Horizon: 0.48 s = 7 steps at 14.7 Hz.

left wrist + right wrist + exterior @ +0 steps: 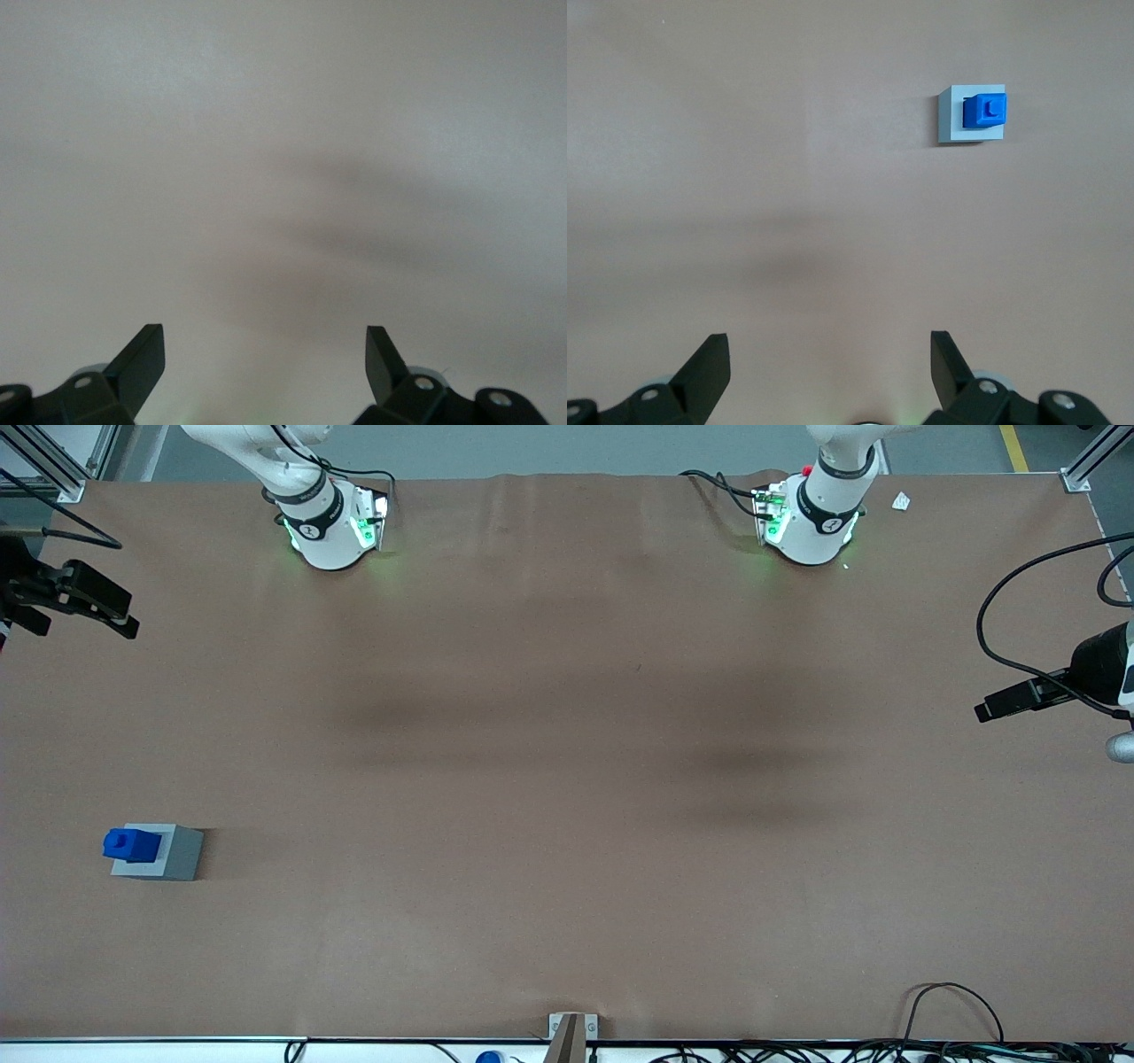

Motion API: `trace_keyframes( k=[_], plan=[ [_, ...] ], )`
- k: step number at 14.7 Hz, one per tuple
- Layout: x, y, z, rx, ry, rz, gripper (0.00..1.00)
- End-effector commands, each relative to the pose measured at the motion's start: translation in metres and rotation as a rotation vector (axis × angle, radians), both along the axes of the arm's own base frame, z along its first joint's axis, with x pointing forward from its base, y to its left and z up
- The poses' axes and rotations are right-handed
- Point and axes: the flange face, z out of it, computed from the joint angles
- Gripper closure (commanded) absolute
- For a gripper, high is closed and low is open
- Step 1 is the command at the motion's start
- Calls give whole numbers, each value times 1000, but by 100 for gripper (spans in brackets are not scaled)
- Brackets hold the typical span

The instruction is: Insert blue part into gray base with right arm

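The blue part (127,843) sits in the top of the gray base (177,855) and sticks up out of it, near the table's front edge at the working arm's end. How deep it sits cannot be told. My right arm's gripper (120,615) hangs high over the table edge at that same end, farther from the front camera than the base. In the right wrist view the gripper (830,354) is open and holds nothing. The blue part (985,110) and gray base (950,119) lie well ahead of the fingers (709,363), apart from them.
Brown table cover (567,779). Both arm bases (332,522) (811,522) stand at the table's back edge. A metal bracket (571,1032) and cables (952,1014) lie along the front edge. A small white scrap (901,501) lies near the parked arm's base.
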Motion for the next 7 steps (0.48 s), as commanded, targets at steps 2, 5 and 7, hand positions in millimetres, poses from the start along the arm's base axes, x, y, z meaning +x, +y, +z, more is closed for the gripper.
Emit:
trace_keyframes(
  k=[2, 5, 7],
  plan=[
    [-14, -12, -11, -21, 3, -38, 0],
    [-12, -35, -15, -7, 1, -74, 0],
    [-11, -41, -15, -6, 0, -81, 0]
  ],
)
